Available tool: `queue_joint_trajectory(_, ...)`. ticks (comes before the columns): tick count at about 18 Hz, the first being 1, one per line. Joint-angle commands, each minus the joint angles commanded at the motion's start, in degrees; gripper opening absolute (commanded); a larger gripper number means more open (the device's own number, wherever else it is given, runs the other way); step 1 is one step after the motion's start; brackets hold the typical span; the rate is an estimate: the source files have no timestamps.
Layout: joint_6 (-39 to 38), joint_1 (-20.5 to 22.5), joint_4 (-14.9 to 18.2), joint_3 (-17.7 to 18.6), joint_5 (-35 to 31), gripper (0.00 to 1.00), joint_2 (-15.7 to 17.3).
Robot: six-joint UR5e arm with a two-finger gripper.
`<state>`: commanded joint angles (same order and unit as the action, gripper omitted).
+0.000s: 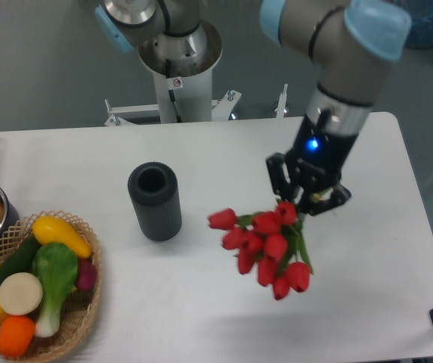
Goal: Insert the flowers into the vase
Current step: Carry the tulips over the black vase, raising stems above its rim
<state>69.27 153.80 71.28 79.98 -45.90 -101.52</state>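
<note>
Hanging below the gripper, the flowers are clamped.

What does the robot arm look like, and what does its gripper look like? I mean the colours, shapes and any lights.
The arm is made of thick grey round tubes, with light blue caps on the joints. The gripper at its end is black and blocky, with short dark jaws. A small blue light glows on the black wrist part just above it.

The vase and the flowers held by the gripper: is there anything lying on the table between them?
No. In the camera view, only bare white table lies between the vase and the flowers that the gripper holds.
</note>
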Motion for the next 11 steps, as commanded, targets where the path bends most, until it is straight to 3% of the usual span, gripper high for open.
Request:
queue_joint_trajectory(5,-6.68,2.29,-2.46,0.7,17.66,0.01,0.62)
queue_joint_trajectory(8,-8.88,2.46,-2.98,3.85,26.71,0.0,1.58)
queue_joint_trajectory(11,-8.89,3.17,-5.88,7.55,36.55,0.0,2.11)
